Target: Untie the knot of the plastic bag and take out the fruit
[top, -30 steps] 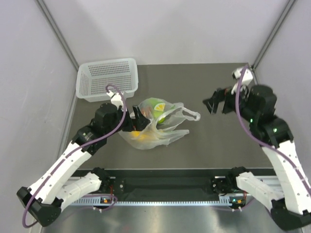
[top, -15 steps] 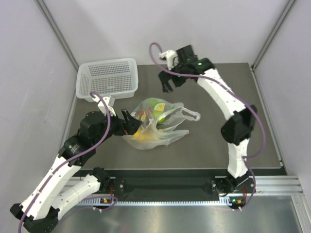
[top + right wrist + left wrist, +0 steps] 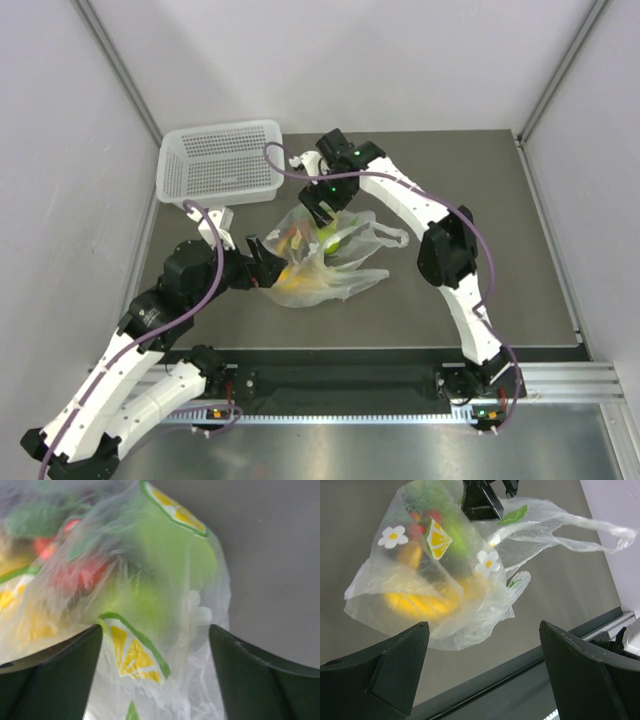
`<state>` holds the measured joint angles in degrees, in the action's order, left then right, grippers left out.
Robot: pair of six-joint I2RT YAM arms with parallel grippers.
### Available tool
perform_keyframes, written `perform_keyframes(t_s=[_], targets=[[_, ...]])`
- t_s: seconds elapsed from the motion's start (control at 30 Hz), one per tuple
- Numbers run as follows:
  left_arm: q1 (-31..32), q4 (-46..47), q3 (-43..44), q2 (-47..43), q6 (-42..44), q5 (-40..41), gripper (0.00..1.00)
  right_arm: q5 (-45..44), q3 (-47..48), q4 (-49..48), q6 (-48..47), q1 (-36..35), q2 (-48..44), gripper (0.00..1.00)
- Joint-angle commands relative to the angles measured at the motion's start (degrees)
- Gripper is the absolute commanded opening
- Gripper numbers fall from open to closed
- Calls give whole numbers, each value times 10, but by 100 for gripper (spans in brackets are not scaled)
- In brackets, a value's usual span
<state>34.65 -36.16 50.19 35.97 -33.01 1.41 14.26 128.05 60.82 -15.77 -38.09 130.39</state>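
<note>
From above, the right gripper hides the far top of the plastic bag. Through its film the fruit is only smeared colour; the right wrist view cuts the bag off leftward.

A robot test cell: plain white walls (metal-framed corners) enclose a dark grey tabletop.

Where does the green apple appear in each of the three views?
Top external: apple at centre, inside the bag, just below the right end effector.
Left wrist: top middle, a green blur behind the film.
Right wrist: centre, large and close.
Shared landmark: the bag's lemon-slice prints.
</note>
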Motion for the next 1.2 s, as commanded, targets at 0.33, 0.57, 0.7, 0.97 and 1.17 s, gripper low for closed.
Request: perform_keyframes(t_s=[0.33, 0.57, 0.7, 0.97, 1.17], targets=[[2, 6, -17, -7, 3, -50, 92, -123, -154, -167, 195, 42, -122, 0], [2, 43, -38, 8, 4, -88, 90, -231, -532, -315, 399, 101, -484, 0], [3, 83, -59, 36, 1, -114, 89, -222, -698, -335, 456, 49, -612, 0], [5, 134, -81, 78, -14, -170, 88, -88, -754, -363, 446, -55, -586, 0], [17, 140, -106, 89, -6, -123, 94, -121, -743, -345, 435, -59, -589, 0]])
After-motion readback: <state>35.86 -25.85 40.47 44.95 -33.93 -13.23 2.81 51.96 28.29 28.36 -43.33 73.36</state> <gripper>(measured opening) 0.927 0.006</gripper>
